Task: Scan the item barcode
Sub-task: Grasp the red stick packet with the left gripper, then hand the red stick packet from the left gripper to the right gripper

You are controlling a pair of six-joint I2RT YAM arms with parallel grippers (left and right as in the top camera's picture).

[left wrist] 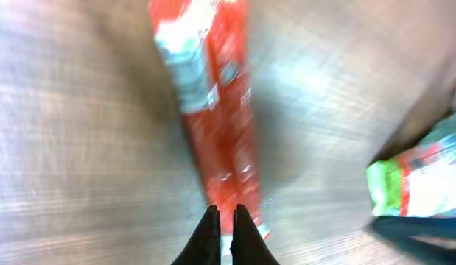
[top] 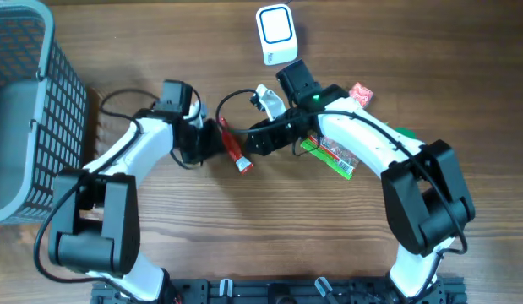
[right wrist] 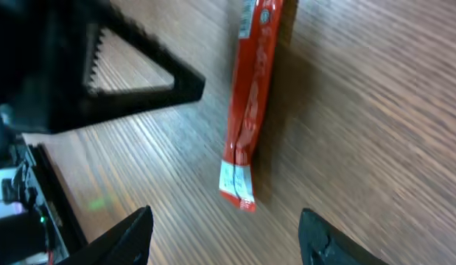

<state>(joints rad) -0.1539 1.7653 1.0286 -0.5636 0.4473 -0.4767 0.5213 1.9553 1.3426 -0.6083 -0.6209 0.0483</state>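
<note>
The packet (top: 236, 152) lies free beside the closed left gripper (left wrist: 224, 221), mid-table. The right gripper (right wrist: 224, 221) is spread and empty. The packet is judged light, limp and slippery, best gripped at a flat end.

- Table (top: 329, 245): wood with a clear grain and a smooth satin finish.
- Red packet (top: 233, 145), centre: thin plastic film, glossy.
- Green packet (top: 333, 156), at 3 o'clock of the red packet: glossy printed film.
- Basket (top: 67, 93), 9 o'clock edge: grey moulded plastic mesh, matt.
- Scanner (top: 276, 34), 12 o'clock: smooth white plastic with a shiny face.
- Left arm (top: 130, 143) and right arm (top: 362, 135): smooth white plastic shells with matt black joints.
- Right gripper (right wrist: 224, 235): fingers (right wrist: 132, 235) of matt black plastic.
</note>
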